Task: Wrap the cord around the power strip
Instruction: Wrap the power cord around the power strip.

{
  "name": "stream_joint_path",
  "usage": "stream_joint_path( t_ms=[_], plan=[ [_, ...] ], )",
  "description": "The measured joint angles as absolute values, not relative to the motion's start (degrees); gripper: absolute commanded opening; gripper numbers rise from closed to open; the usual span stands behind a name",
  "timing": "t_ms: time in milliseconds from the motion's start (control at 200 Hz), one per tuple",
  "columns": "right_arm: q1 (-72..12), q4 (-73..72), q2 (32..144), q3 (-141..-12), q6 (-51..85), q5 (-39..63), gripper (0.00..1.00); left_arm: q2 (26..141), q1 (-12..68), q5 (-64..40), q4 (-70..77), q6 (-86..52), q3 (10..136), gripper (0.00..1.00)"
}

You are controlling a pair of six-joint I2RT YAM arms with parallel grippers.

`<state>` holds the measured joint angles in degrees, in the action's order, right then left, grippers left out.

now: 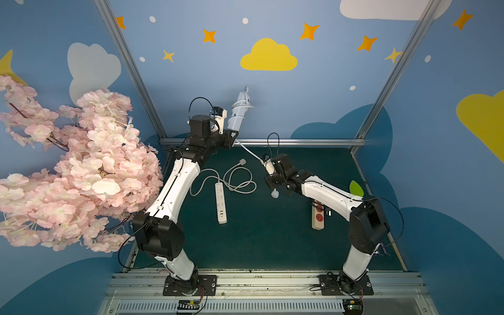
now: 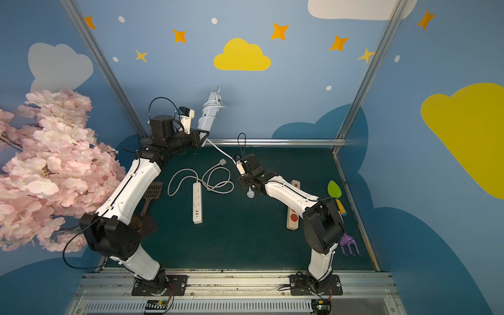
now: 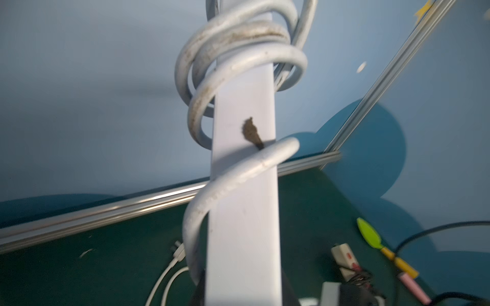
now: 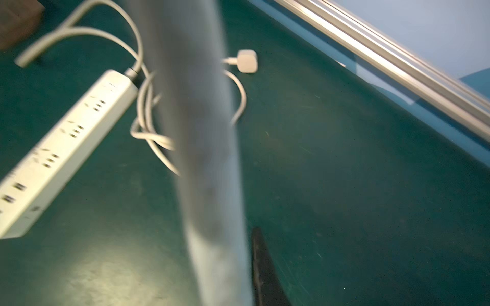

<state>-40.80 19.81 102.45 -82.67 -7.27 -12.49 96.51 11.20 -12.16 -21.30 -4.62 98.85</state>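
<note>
While the left gripper [image 1: 232, 135] is clamping the lower end of the raised power strip [image 1: 237, 114], the right gripper [image 1: 268, 182] is pinching the cord [image 1: 249, 153], which is running taut between them. A second strip [image 1: 221, 203] is lying on the mat [image 1: 259, 240] below. Only the left wrist view is showing the brown smudge [image 3: 250, 132] under the wound turns.

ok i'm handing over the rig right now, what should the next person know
Grippers: left gripper is shut on the strip, held raised and tilted above the mat. The right gripper is shut on the cord; the plug hangs just below it.
Done: several turns wound around the strip.
Left: wind on the taut stretch between the grippers, then the plug end.
Also: a second strip lies on the mat, its cord loose.
</note>
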Motion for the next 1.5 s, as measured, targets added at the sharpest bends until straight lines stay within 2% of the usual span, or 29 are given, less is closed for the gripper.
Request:
stream_joint_path(
  t_ms=[115,295,425,531,681,841,941,1021,1171,1296,1397,1497],
  plan=[
    [-41.5,24.6,99.2,-83.2,-14.0,-19.9,0.0,100.2,12.9,-6.2,-30.2,2.7,98.9,0.03],
    [-42.3,24.6,95.7,-86.6,-27.2,-29.0,0.0,101.7,18.3,-2.9,-43.0,10.3,98.6,0.02],
    [-41.0,21.8,95.6,-89.0,-37.4,-32.2,0.0,100.9,22.7,-5.3,-48.5,13.2,96.4,0.02],
    [-39.3,21.2,97.4,-92.1,-44.4,-31.2,0.0,100.2,24.6,-12.6,-52.9,15.3,93.8,0.02],
    [-35.3,26.4,102.5,-100.2,-50.6,-21.8,0.0,97.0,24.9,-23.9,-55.2,18.3,90.4,0.02],
    [-29.4,39.3,108.8,-112.5,-52.8,-3.7,0.0,92.8,25.6,-34.5,-54.7,21.6,88.5,0.03],
    [-26.0,47.0,111.5,-117.2,-52.6,8.1,0.18,92.2,25.9,-39.4,-53.9,23.0,88.5,0.03],
    [-23.6,50.3,113.1,-119.1,-51.4,16.0,0.25,92.2,26.0,-42.7,-54.4,24.4,87.6,0.02],
    [-19.2,51.4,114.0,-118.3,-47.6,27.6,0.35,92.2,25.8,-47.5,-54.8,25.4,86.9,0.03],
    [-16.8,45.6,113.7,-112.1,-42.3,36.2,0.45,91.4,25.5,-50.6,-53.5,24.6,86.9,0.03],
    [-15.6,38.9,113.9,-105.0,-35.6,42.1,0.48,90.1,25.1,-52.4,-51.4,23.4,86.9,0.02],
    [-14.9,32.8,114.6,-102.1,-28.2,48.2,0.47,88.6,24.5,-53.6,-48.6,21.1,86.9,0.02]
  ],
)
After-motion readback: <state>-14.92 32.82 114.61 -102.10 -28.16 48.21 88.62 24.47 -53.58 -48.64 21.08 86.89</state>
